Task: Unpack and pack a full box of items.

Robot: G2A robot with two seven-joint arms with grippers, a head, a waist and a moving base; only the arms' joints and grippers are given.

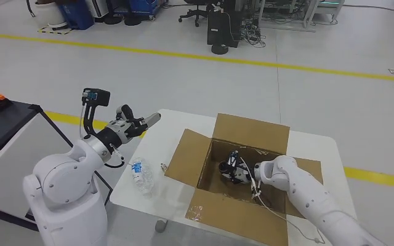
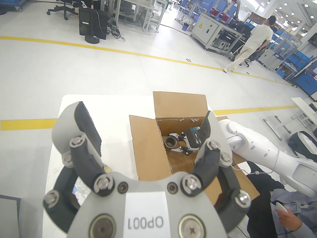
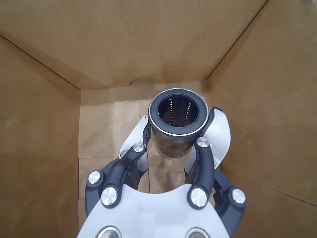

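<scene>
An open cardboard box (image 1: 188, 157) stands on the white table (image 1: 166, 132), flaps folded out. My right gripper (image 3: 182, 125) is down inside it, shut on a metal linear bearing (image 3: 177, 122), a steel cylinder with a black-rimmed bore, held a little above the box floor. From the left wrist the same bearing (image 2: 170, 141) shows inside the box (image 2: 146, 144). My left gripper (image 1: 140, 120) hangs open and empty above the table's left part, apart from the box; its dark pads (image 2: 85, 122) are spread wide.
A crumpled clear plastic bag (image 1: 140, 174) lies on the table left of the box, with a small piece (image 1: 164, 166) beside it. A dark stand (image 1: 12, 117) sits past the table's left edge. The box floor around the bearing is bare cardboard.
</scene>
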